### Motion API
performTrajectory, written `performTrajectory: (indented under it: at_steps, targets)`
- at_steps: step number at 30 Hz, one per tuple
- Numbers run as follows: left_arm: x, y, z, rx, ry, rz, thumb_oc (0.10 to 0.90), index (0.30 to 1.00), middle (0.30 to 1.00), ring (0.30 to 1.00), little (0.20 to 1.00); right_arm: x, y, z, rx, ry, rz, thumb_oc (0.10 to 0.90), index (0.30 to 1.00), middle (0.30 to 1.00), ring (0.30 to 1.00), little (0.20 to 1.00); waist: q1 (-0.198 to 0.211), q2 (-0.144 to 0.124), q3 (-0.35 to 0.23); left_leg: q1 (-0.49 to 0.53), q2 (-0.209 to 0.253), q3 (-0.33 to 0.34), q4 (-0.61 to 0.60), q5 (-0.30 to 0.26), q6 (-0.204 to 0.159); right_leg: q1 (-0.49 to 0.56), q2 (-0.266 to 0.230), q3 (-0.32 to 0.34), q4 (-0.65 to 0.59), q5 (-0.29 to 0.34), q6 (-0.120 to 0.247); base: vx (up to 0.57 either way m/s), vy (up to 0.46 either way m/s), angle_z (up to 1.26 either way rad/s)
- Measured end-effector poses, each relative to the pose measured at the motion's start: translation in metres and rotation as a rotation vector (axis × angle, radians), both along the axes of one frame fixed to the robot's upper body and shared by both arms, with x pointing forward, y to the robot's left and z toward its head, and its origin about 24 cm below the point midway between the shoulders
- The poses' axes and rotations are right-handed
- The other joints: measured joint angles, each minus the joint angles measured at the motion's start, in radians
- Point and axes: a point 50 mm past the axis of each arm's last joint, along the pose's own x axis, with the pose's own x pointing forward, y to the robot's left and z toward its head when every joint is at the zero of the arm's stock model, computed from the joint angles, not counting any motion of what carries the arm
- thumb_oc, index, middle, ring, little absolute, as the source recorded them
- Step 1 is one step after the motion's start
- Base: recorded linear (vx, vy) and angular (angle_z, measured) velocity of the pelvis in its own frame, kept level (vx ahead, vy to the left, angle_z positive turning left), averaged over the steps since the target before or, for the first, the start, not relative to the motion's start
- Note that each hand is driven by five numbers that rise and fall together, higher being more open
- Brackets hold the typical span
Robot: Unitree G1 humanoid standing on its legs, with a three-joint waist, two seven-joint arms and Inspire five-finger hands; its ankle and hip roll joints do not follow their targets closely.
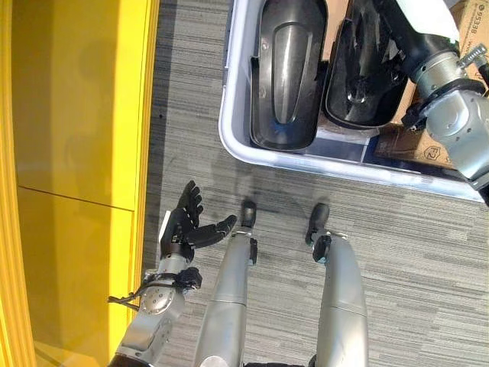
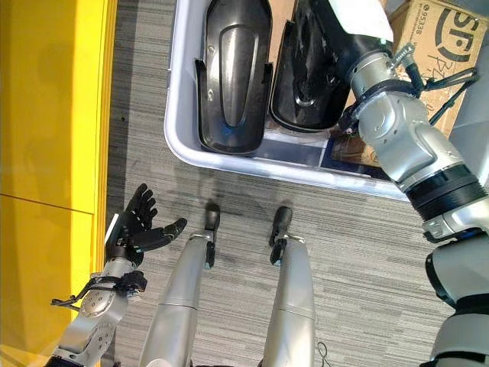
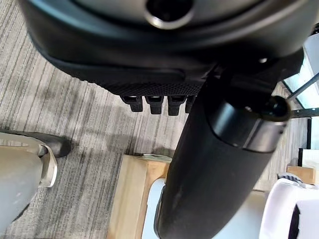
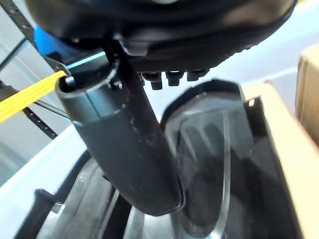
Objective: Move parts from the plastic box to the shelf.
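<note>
Right eye view: plastic box (image 2: 177,122) on carpet holding two black parts (image 2: 233,73), right hand (image 4: 164,64) above the right-hand part, its fingers cut off so its state cannot be told, left hand (image 2: 136,228) spread and empty, well short of the box.

Silver-grey jointed arms with black collars; the right arm (image 2: 397,138) has a white upper sleeve and a bolt at the wrist. The left hand (image 1: 187,225) is dark with a white side patch
</note>
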Motion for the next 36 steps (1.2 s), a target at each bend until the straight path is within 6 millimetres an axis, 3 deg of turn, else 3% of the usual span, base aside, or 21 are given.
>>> performTrajectory:
  at_steps: [2, 5, 8, 16, 19, 36]
  targets:
    - [0.000, 0.000, 0.003, -0.003, -0.014, 0.003, 0.900, 1.000, 1.000, 1.000, 1.000, -0.011, 0.003, 0.009, -0.063, -0.048, 0.012, 0.900, 1.000, 1.000, 1.000, 1.000, -0.004, 0.000, 0.000, -0.006, 0.003, -0.001, -0.003, -0.001, 0.004, -0.001, 0.005, -0.003, -0.011, 0.007, 0.000, 0.01, -0.011, -0.04]
    - [-0.002, 0.004, 0.002, 0.001, -0.001, 0.018, 0.900, 1.000, 1.000, 1.000, 1.000, -0.031, 0.023, 0.013, -0.092, -0.107, 0.116, 0.900, 1.000, 1.000, 1.000, 1.000, -0.037, -0.016, -0.001, 0.004, 0.003, 0.001, -0.003, -0.003, 0.007, 0.010, 0.006, 0.003, -0.021, 0.002, -0.003, 0.00, -0.001, -0.02]
    - [-0.002, 0.003, 0.004, 0.001, -0.010, 0.013, 0.900, 1.000, 1.000, 1.000, 1.000, -0.040, 0.024, 0.014, -0.069, -0.136, 0.156, 0.900, 1.000, 1.000, 1.000, 1.000, -0.040, -0.017, -0.001, 0.000, 0.004, 0.002, -0.003, -0.003, 0.007, 0.007, 0.007, 0.001, -0.027, 0.012, 0.005, -0.06, 0.017, -0.01]
    - [-0.002, 0.006, 0.003, 0.003, -0.002, 0.039, 0.900, 1.000, 1.000, 1.000, 1.000, -0.032, 0.011, -0.029, -0.021, 0.015, 0.120, 0.900, 1.000, 1.000, 1.000, 1.000, -0.050, -0.021, -0.001, 0.000, 0.010, 0.019, -0.017, 0.000, 0.006, 0.013, 0.014, 0.011, -0.060, 0.031, 0.016, -0.02, 0.015, -0.06]
    - [0.000, 0.008, 0.004, 0.005, 0.001, 0.053, 0.900, 1.000, 1.000, 1.000, 1.000, -0.029, 0.011, -0.043, 0.102, 0.060, 0.156, 0.900, 1.000, 1.000, 1.000, 1.000, -0.051, -0.031, 0.000, 0.010, 0.011, 0.025, -0.028, -0.001, 0.008, 0.021, 0.016, 0.017, -0.073, 0.033, 0.018, 0.01, 0.006, -0.05]
    - [-0.001, 0.013, 0.003, 0.010, 0.011, 0.083, 0.900, 1.000, 1.000, 1.000, 1.000, -0.038, 0.015, -0.053, 0.157, 0.106, 0.218, 0.900, 1.000, 1.000, 1.000, 1.000, -0.050, -0.044, 0.000, 0.011, 0.011, 0.026, -0.036, -0.005, 0.021, 0.028, 0.018, 0.019, -0.093, 0.038, 0.026, -0.01, 0.001, 0.00]
